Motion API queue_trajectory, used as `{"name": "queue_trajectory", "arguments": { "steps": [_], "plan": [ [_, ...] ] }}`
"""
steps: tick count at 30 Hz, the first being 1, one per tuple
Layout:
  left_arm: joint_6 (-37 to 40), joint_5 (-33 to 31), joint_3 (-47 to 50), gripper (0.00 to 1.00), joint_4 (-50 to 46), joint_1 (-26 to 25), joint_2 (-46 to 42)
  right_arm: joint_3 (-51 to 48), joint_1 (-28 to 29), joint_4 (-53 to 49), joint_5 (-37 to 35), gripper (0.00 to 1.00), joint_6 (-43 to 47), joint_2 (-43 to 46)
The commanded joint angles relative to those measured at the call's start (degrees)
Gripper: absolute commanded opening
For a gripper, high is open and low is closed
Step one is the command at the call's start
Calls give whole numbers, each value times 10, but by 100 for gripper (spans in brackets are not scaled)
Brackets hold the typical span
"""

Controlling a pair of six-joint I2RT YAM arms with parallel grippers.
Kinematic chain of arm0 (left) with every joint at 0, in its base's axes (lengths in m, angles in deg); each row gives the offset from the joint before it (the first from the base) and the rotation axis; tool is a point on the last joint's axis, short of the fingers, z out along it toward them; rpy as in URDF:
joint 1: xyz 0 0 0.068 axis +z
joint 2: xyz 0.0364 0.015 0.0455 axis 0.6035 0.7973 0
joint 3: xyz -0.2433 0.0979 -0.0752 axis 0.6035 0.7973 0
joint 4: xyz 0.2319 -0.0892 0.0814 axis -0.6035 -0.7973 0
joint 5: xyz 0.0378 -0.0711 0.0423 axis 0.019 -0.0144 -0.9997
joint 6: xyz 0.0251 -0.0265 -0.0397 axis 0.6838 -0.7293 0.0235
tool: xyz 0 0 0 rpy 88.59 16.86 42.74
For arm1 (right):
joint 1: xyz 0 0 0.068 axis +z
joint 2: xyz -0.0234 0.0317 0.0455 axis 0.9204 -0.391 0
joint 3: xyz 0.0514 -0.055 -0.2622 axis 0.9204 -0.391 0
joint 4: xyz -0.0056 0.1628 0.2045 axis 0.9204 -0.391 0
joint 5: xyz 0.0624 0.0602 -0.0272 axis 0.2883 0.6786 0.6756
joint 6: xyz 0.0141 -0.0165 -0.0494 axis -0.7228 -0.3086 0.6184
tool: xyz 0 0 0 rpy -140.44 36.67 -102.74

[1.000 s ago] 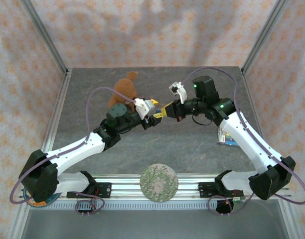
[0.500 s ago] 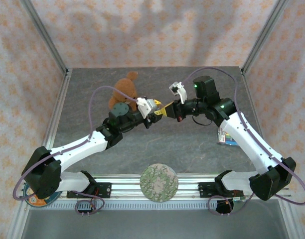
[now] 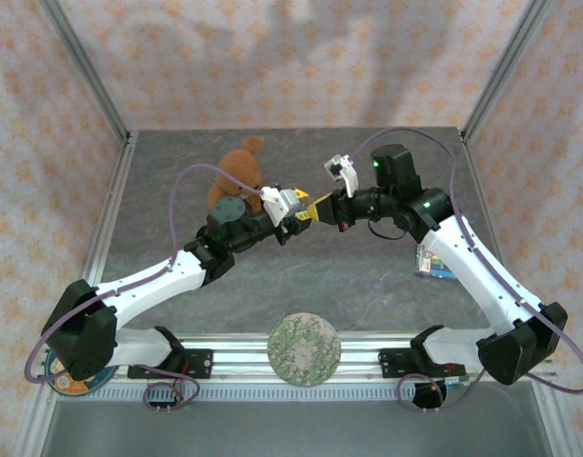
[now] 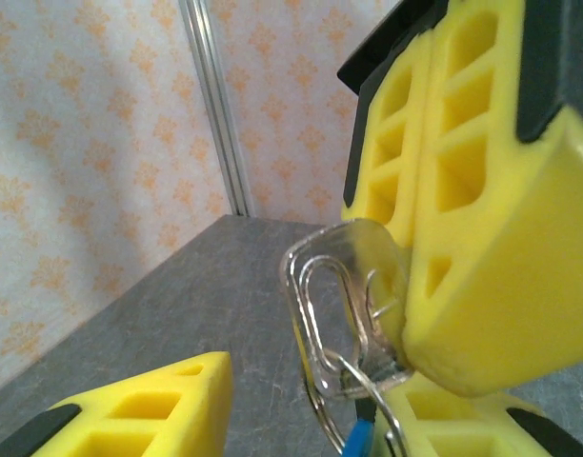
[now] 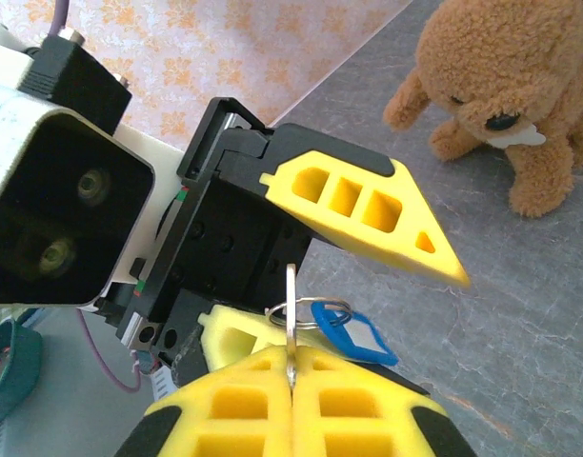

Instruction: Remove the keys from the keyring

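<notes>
At the near edge of the desk lies a round patterned disc, and further back on the right a multicoloured packet. Neither is part of the job.

Above mid-desk the two arms meet tip to tip. The right gripper is clamped fully shut on a flat key, pinching its thin metal edge-on and holding it clear of the surface. It is probably the pale key, and the keyring hangs from it. The blue key tag dangles free from the split ring beside the tips.

The left gripper faces it with jaws partly apart. Its upper finger stands above the ring, the lower one sits beneath, and nothing is held.

The keys look tiny, light, stiff and slick, and the split ring looks springy, so I expect them to swing or twist out of a loose pinch. The flat faces of the blue tag seem the best place to grip.

Beyond the grippers sits the teddy bear, well apart.
</notes>
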Motion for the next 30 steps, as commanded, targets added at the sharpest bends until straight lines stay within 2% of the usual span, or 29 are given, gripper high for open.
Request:
{"name": "queue_trajectory", "arguments": {
  "steps": [1,4,8,18,23,30],
  "plan": [
    [-5,9,-16,38,43,-3,1,14,3,23,9,0,-7,17],
    [-1,13,-17,30,42,-3,0,13,4,26,6,0,-8,19],
    [0,13,-15,26,38,-3,-3,10,3,33,-2,0,-11,24],
    [-5,11,-10,26,46,-3,-6,4,3,51,-9,0,-26,33],
    [-11,12,-14,33,56,-3,-5,-1,3,50,-8,0,-27,35],
    [-15,16,-20,35,67,-3,-2,-3,3,55,-3,0,-30,37]
  ]
}}
